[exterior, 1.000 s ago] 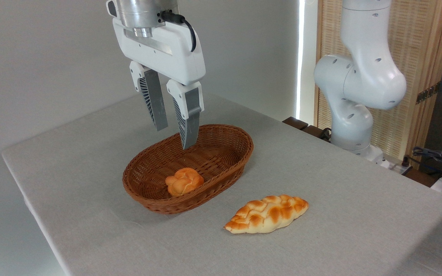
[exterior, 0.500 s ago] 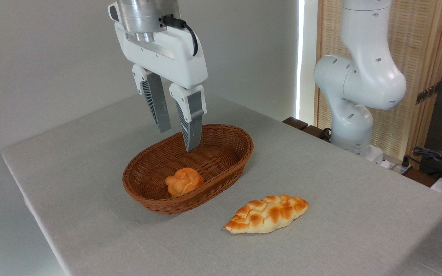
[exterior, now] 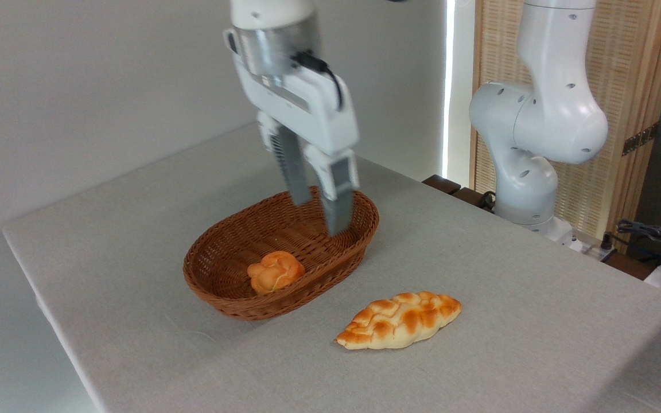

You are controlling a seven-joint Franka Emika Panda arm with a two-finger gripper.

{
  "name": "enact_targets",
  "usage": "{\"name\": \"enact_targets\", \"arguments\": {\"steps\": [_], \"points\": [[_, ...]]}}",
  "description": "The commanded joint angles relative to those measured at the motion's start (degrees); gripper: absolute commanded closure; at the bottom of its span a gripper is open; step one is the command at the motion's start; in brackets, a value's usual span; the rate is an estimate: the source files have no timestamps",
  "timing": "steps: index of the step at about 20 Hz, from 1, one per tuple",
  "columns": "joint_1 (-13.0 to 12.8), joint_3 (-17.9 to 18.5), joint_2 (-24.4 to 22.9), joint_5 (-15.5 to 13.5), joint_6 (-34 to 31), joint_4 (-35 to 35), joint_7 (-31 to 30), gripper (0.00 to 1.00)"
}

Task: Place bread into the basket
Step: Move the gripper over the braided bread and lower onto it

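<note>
- The tool is seen above the far right end of the basket, its fingers pointing down with a wide gap between them — nothing is held.
- The bread lies on the surface, near and to the right of the basket, close to it but apart from its rim.
- From the tool, the bread lies nearer the camera and a little to the right; it is judged that the coming move must carry the tool that way and down.
- The loaf's long axis runs from near-left to far-right, roughly in line with the basket's own length, so a grasp across its narrow middle is judged the likelier fit — the fingers are already spread fully open.
- A small bun is already seen inside the basket, toward its near end; the far part is bare.
</note>
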Motion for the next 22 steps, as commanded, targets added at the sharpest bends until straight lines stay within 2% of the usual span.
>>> {"name": "enact_targets", "arguments": {"steps": [1,3,5,8,11,15,22], "points": [[-0.1,3.8,-6.0,1.1,2.7,-10.4,6.0,0.00],[2.0,4.3,-7.2,1.8,4.2,-14.8,8.4,0.00],[2.1,4.4,-6.7,2.3,7.9,-17.0,9.8,0.00],[2.1,4.8,-5.1,7.0,16.2,-21.8,11.9,0.00],[1.6,5.7,-5.0,7.4,17.2,-23.6,14.7,0.00],[1.4,5.9,-3.6,7.5,21.8,-26.5,15.6,0.00],[1.4,6.0,-2.2,7.5,21.9,-26.7,16.2,0.00]]}}
